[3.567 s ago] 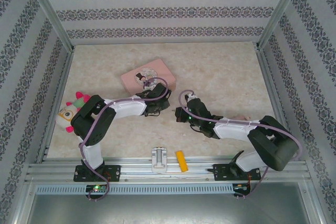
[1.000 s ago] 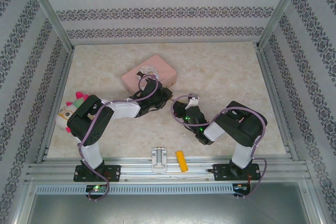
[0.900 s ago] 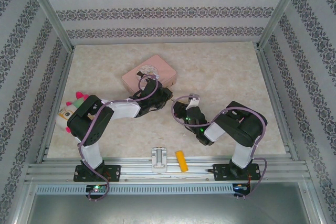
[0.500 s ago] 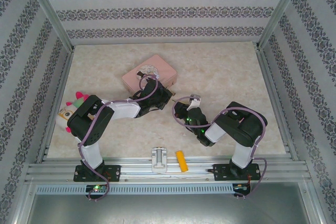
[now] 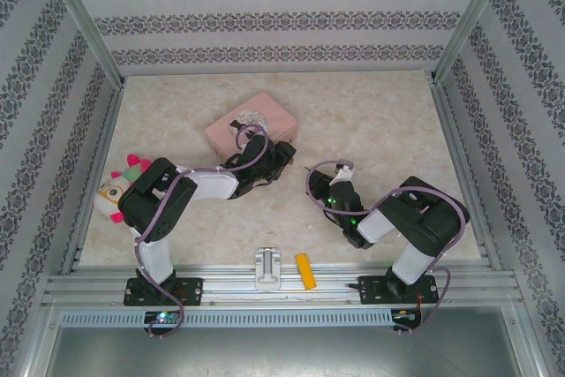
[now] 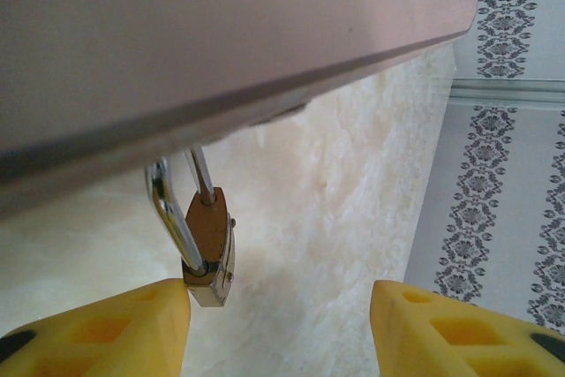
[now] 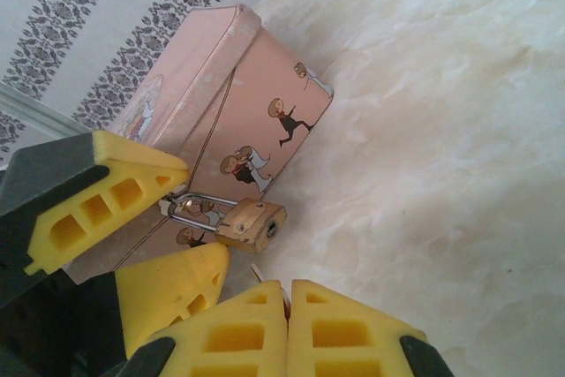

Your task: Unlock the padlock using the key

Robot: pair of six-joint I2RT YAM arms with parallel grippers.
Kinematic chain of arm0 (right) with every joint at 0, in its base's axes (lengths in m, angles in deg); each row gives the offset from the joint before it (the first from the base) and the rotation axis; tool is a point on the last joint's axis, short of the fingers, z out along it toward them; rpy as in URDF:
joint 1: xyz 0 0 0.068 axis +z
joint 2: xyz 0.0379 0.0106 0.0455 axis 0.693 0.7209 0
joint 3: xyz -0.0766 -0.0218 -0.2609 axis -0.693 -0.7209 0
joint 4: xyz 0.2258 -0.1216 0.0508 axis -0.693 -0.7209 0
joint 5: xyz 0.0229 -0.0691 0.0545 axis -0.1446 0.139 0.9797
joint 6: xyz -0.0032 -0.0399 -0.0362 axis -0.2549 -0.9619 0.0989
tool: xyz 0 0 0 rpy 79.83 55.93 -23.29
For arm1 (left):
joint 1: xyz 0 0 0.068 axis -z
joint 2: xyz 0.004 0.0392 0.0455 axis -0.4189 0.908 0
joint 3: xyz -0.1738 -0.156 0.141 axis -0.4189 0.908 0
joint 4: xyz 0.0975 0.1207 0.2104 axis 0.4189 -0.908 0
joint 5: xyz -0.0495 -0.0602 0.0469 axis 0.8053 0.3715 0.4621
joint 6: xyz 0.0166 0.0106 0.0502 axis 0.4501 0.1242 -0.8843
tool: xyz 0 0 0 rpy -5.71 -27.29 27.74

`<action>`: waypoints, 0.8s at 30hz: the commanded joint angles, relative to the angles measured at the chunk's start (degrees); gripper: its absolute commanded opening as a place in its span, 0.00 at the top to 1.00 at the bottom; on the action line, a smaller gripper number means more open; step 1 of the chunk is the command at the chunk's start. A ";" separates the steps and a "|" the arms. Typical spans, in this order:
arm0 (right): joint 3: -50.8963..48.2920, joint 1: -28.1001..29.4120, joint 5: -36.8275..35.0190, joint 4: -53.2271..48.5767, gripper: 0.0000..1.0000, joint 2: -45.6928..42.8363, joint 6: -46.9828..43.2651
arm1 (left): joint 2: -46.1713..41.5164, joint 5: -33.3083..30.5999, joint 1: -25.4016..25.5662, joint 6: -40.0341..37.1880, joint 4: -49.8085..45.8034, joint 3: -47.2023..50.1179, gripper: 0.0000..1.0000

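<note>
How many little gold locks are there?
1. The padlock sits against the side of the pink tin, between the open fingers of the left gripper. Another could be hiding behind the arms.

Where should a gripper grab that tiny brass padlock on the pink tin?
Probably pinch the brass padlock across its broad flat faces, coming from the side away from the pink tin. The thin shackle is hooked there, and the keyhole end must stay free.

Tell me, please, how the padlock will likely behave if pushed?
The padlock looks rigid brass, probably heavy for its size. Its thin shackle seems hooked to the pink tin, so it would likely swing, not slide.
</note>
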 commanded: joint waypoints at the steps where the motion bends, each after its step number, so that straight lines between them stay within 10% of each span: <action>1: -0.51 -0.31 1.57 -1.91 1.00 -1.93 1.00 | 3.78 -2.73 -0.23 -0.02 -7.21 0.61 0.44; 24: -0.32 -1.38 3.21 -5.14 1.00 -5.19 -0.15 | 5.34 -15.90 2.49 -6.94 -8.20 2.19 0.30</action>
